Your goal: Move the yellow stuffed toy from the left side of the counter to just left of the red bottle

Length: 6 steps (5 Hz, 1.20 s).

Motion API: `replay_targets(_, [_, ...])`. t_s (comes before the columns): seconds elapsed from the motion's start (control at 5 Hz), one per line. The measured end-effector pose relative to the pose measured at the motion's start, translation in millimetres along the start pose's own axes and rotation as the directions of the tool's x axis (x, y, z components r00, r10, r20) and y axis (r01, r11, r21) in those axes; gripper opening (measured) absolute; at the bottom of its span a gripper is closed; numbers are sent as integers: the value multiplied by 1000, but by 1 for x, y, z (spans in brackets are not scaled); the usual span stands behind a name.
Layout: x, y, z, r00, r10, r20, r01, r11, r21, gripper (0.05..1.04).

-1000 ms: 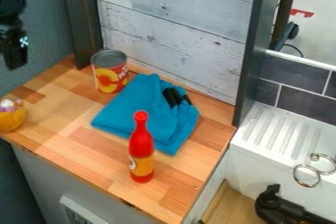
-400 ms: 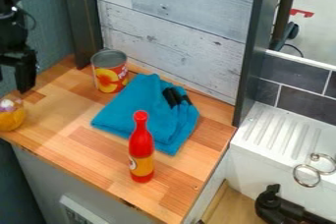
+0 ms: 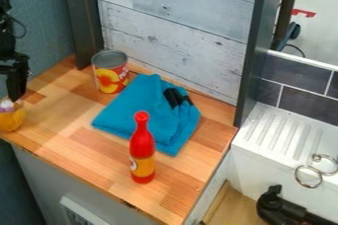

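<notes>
A black 2-finger gripper (image 3: 16, 85) hangs at the left of the scene, well to the left of the folded teal-blue cloth (image 3: 142, 108), with its jaws set wide and a gap beside the visible finger. Directly below is a rounded yellow-orange item with a white-and-purple top (image 3: 11, 119), resting on the light wood-block worktop (image 3: 72, 145), left of the cloth and near the front edge. The gripper's visible fingertip hangs close over that item's top; whether the 2 touch cannot be told.

An upright red plastic-look bottle with an orange lower label (image 3: 142, 150) stands in front of the cloth. Just beyond the cloth's back left side, a metal can with a red-and-yellow fruit label (image 3: 111, 73) stands upright. The cloth lies with 2 black patches (image 3: 174, 97) at its upper right.

Behind the cloth, a whitewashed wood-plank panel (image 3: 178, 17) rises between 2 dark uprights (image 3: 252, 51). To the cloth's right are a white ribbed drainboard (image 3: 280, 132), dark gray tiles (image 3: 304, 101) above it, and 2 linked silver-coloured metal rings (image 3: 309, 175). A black fitting (image 3: 272, 206) sits lower right of the cloth.
</notes>
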State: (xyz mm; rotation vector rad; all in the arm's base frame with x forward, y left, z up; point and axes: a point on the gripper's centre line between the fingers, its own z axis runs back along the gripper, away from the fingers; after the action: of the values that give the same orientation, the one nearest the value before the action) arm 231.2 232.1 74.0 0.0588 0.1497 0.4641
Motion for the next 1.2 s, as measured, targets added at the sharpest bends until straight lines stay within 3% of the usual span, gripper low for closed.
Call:
replay_targets(0.2, [-2, 12, -2, 999, 43, 9, -43, 999, -4, 1002])
replay_targets(0.6, [4, 18, -28, 991, 117, 61, -112, 991, -79, 1002])
replay_targets(0.8, [3, 21, -40, 982, 176, 63, -165, 973, -159, 1002])
replay_targets(1.2, [2, 13, -61, 981, 191, 18, -181, 955, -234, 1002])
